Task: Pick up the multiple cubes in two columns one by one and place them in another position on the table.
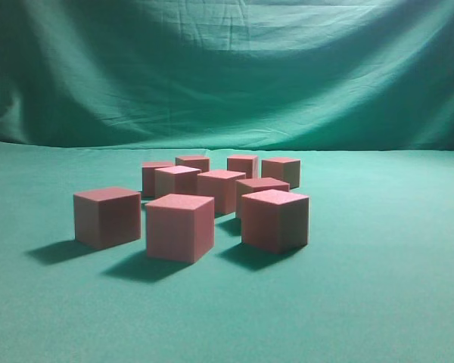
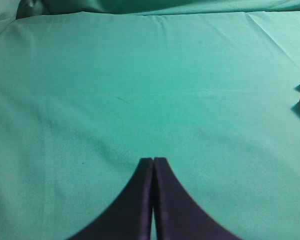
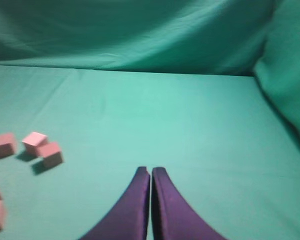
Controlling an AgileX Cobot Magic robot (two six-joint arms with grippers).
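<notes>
Both claws, left claw (image 2: 153, 161) and right claw (image 3: 150, 170), pressed closed, empty, apart from the cubes (image 1: 180, 226).

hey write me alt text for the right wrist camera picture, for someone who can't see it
The right gripper, dark and with its jaws shut on nothing, hangs over the green cloth table. A few pinkish-red cubes sit blurred at the left edge, well apart from the gripper. A draped green cloth backdrop fills the top of the picture.

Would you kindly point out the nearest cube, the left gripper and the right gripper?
nearest cube (image 1: 179, 227), exterior view, front face.
left gripper (image 2: 153, 161), left wrist view, shut fingertips.
right gripper (image 3: 150, 171), right wrist view, shut fingertips.
</notes>
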